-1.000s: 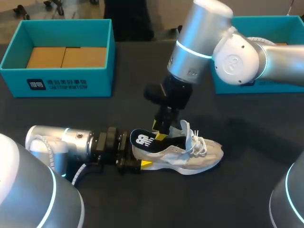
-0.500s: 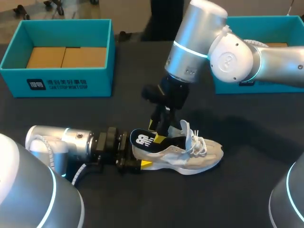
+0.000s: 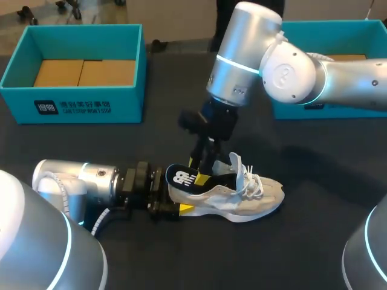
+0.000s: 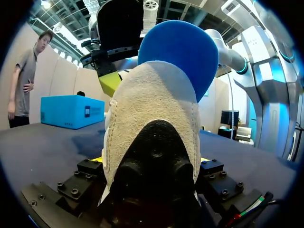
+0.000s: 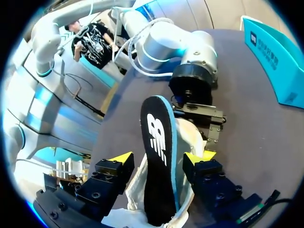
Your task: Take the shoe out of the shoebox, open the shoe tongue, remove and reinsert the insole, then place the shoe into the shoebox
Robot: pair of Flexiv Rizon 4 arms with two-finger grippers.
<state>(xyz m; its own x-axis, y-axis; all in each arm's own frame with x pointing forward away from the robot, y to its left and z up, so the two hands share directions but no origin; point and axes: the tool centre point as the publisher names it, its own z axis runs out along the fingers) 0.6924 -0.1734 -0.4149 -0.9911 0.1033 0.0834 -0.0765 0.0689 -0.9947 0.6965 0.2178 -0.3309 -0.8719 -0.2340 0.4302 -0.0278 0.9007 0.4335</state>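
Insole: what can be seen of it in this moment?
The insole is black on top with a white logo, blue at the edge and underside, foam-like. It slants up out of the pale shoe, lower end inside, raised end above its heel. It stands between the open fingers of the right gripper, apparently untouched.

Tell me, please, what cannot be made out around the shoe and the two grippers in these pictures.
- Head view: the front of the black, blue-edged insole is sunk in the beige mesh sneaker, depth unseen.
- Left wrist view: the sneaker's heel hides its toe, its laces and how the left gripper grips it.
- Head view: the right arm covers much of the right teal box.
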